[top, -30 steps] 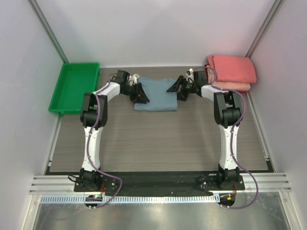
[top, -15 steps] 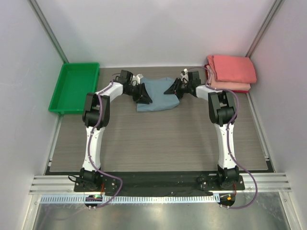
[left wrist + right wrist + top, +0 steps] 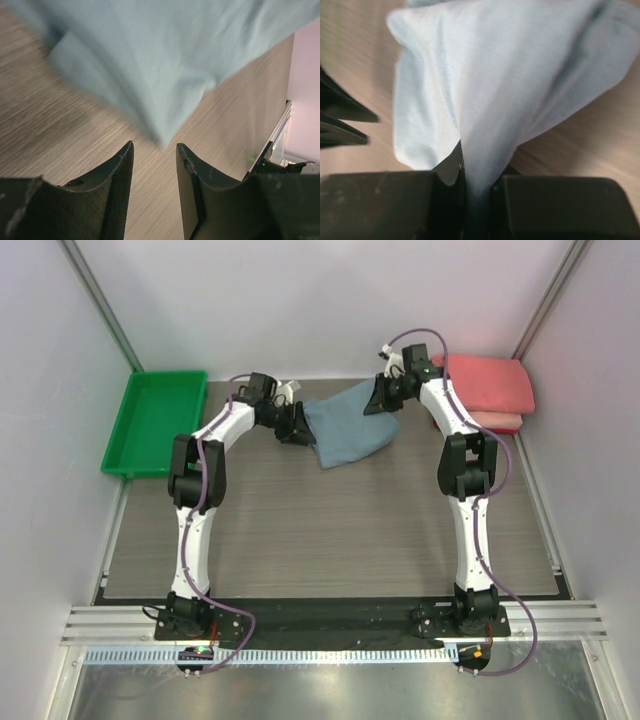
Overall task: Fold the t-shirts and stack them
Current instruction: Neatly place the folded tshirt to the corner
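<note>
The blue-grey t-shirt [image 3: 350, 432] lies bunched and skewed at the back middle of the table, its right end pulled up. My right gripper [image 3: 384, 400] is shut on that end; in the right wrist view the cloth [image 3: 510, 75] fans out from between the closed jaws of the gripper [image 3: 477, 185]. My left gripper [image 3: 299, 426] sits at the shirt's left edge. In the left wrist view it [image 3: 155, 150] is open, with bare table between the fingers and a corner of the shirt [image 3: 165, 60] just beyond the tips. The folded coral-pink t-shirts [image 3: 488, 390] are stacked at the back right.
A green plastic tray [image 3: 131, 435] stands at the back left, beside the table mat. White walls close in the back and both sides. Bare wood-grain tabletop [image 3: 330, 530] stretches between the shirt and the arm bases.
The right gripper has shut on the blue shirt's right end and risen toward the back right, dragging the shirt askew. The left gripper stayed near the shirt's left edge, still open.
</note>
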Motion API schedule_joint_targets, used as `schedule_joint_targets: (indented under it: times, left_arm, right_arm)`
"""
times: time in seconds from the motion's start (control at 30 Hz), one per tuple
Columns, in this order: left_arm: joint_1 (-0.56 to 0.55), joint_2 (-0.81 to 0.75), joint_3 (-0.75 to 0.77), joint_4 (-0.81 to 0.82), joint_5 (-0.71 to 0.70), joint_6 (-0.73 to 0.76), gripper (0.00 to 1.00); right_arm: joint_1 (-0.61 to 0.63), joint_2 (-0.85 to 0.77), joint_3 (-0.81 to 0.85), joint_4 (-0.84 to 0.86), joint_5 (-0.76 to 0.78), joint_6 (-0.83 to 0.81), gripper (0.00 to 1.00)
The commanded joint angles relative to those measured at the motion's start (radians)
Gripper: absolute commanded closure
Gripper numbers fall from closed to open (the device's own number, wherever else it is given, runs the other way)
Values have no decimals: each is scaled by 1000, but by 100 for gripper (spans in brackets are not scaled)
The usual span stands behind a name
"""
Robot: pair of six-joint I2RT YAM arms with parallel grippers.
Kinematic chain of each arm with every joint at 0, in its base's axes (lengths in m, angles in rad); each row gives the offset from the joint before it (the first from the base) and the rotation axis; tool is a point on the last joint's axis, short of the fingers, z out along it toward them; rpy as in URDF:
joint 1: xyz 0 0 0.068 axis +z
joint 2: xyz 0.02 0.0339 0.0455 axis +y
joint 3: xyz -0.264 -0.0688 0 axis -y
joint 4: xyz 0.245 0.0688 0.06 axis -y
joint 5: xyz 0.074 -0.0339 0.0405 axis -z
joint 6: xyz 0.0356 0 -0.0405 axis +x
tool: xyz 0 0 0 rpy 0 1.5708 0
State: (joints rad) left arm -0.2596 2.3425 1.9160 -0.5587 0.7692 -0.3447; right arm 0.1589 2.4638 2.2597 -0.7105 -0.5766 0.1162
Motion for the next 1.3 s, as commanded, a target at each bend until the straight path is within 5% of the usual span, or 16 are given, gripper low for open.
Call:
schedule_joint_targets:
  times: [0.0, 0.57, 1.27]
  left_arm:
    - [13, -91, 52, -17, -18, 47, 59]
    - [-41, -103, 44, -10, -25, 62, 59]
    - [-112, -107, 28, -12, -25, 67, 59]
  right_arm:
    - [-39, -31, 178, -253, 162, -279, 99]
    - [-144, -147, 276, -147, 400, -532, 99]
    - [-375, -220, 402, 22, 414, -469, 99]
